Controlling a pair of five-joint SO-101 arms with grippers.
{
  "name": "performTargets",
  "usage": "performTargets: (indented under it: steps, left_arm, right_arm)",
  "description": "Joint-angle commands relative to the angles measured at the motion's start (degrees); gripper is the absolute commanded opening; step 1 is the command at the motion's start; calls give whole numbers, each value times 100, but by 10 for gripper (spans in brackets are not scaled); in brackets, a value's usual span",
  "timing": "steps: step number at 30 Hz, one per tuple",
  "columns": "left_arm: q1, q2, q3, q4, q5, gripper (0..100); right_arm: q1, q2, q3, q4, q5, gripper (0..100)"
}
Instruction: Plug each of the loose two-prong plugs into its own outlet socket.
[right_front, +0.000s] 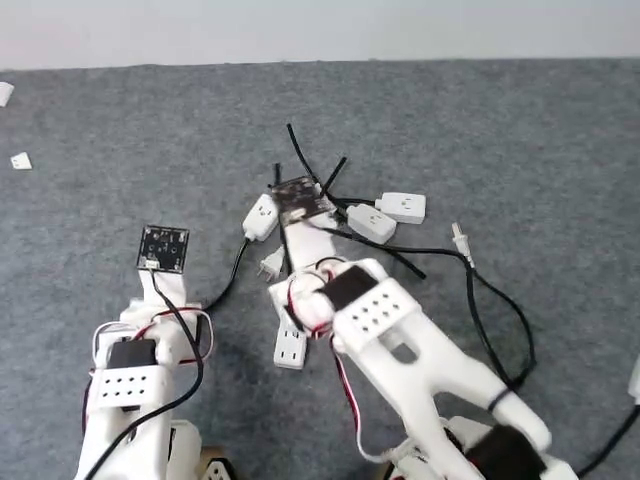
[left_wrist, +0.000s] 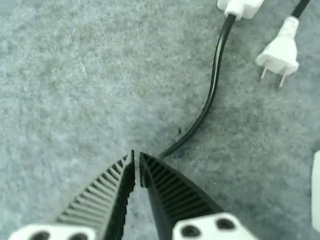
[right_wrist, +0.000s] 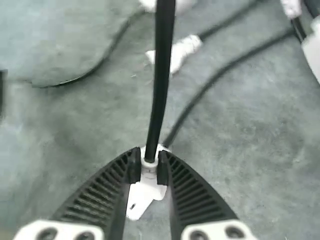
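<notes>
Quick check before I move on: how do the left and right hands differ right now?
The right hand is shut on a white plug, its black cord leading away from the grip; the left hand is shut on nothing. A black cable runs past the left hand's tips, not between them; the right hand's tips pinch the plug. Both have black ribbed fingers and point down at grey carpet.

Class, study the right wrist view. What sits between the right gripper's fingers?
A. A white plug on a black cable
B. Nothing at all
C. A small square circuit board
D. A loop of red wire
A: the right gripper is closed on a white plug, and its black cable leads away from between the fingers.
</notes>
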Motion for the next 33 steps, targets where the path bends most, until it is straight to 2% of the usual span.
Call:
performTargets:
  steps: [1,5,9,14,21,24,33]
  left_arm:
    - [-26,492,-532,123,-299,12]
    - [-26,1767,-1253,448,-853,12]
    - [-9,2541,-1859,1178,-2251,12]
    - [114,2154,-1596,1204,-2585,12]
    - [738,607,-611,1257,-3182,12]
    - [835,88,-356,1257,-3174,12]
    - [870,-44,-295,1407,-3297,12]
  right_arm:
    - [-215,-998,-211,286,703,8]
    - [-497,-1684,-185,576,1090,8]
    - [-936,-1727,-149,673,1371,8]
    - [-1051,-1578,26,532,1327,8]
    - [-1059,-1174,18,365,1125,8]
    - [-1103,-1165,18,382,1099,9]
    - [-1007,-1165,35,365,1064,9]
